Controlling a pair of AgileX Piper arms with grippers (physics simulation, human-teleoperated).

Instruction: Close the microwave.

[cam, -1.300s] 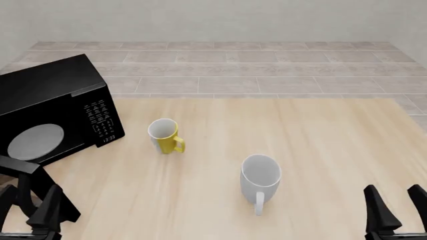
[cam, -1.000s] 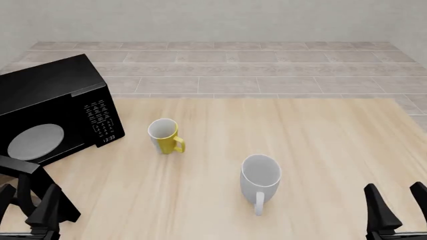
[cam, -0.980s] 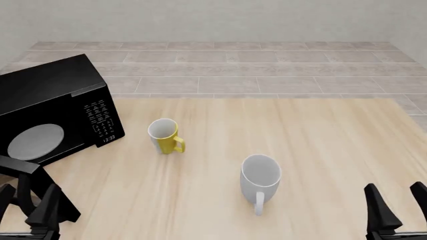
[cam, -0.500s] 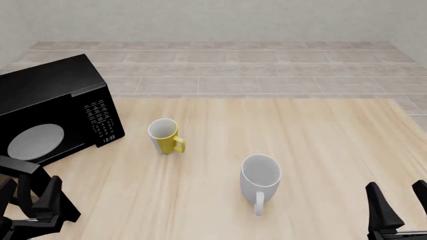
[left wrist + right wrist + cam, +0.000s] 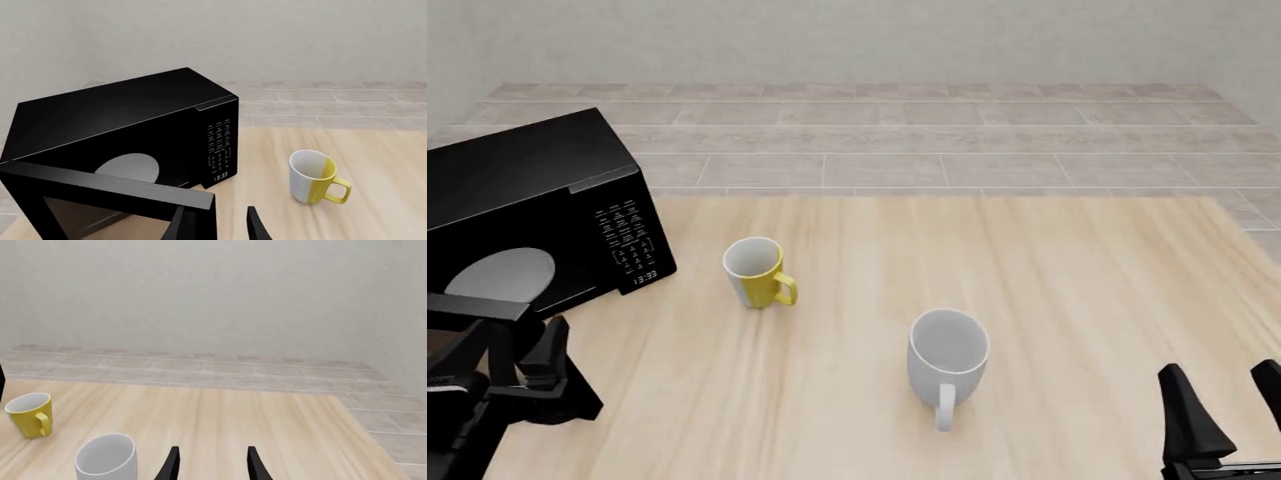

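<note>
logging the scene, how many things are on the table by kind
microwave: 1
mugs: 2, one yellow, one white
total: 3

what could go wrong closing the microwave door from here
The left gripper, open, sits right at the free edge of the glossy black microwave's open hinged black door; it might slip past the edge rather than push it. A hard shove could slide the microwave. The yellow mug stands near the keypad side.
</note>
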